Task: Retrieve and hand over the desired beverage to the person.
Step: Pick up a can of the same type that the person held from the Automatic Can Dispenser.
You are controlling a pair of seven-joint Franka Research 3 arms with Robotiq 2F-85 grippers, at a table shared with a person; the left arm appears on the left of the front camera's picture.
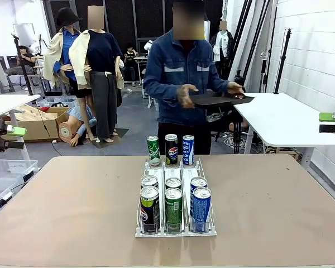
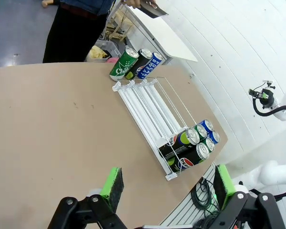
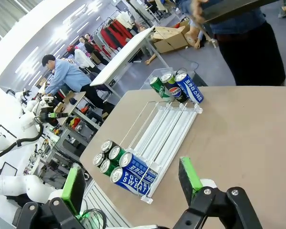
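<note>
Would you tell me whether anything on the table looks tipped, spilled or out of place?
Nothing stands out: the six cans at the rack's near end and the three cans at its far end stand upright; no spill on the table.

Bright, even overhead light; wide-angle wrist-view distortion.

In the front view the table (image 1: 72, 195) hides the legs of the person (image 1: 181, 72). The picture's edges crop the left gripper (image 1: 10, 137) at nine o'clock and the right gripper (image 1: 330, 122) at three. In the right wrist view, the top edge cuts off the black tray (image 3: 231, 8) at one o'clock.
</note>
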